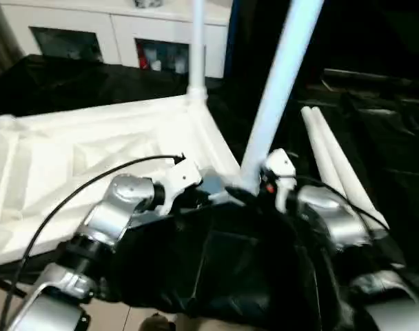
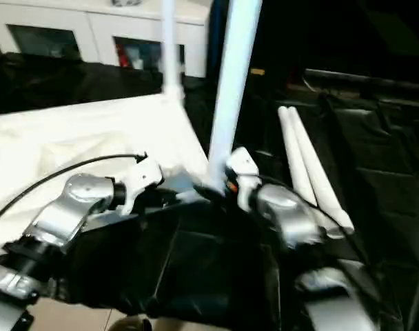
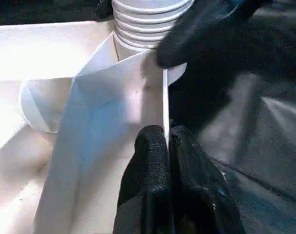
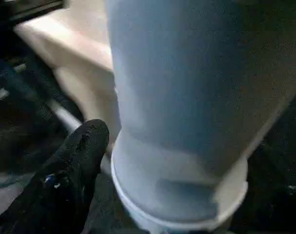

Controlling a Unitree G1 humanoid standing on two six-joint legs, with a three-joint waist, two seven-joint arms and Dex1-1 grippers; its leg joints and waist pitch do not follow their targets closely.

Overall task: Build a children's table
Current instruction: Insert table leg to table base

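A black drape (image 1: 375,131) covers the tabletop, creased and glossy (it hangs over the near edge too). Behind stands a white cabinet (image 1: 120,31) with glass-fronted openings, something red (image 1: 144,63) showing inside one. Pale floor (image 1: 120,317) shows below.

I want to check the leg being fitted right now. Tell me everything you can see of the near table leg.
The near leg is a long, smooth white plastic tube, leaning slightly. Its foot, with a ribbed collar, sits in the near corner socket of the upturned tabletop. The right gripper is at its base with its jaws apart. The left gripper pinches the tabletop's edge beside it.
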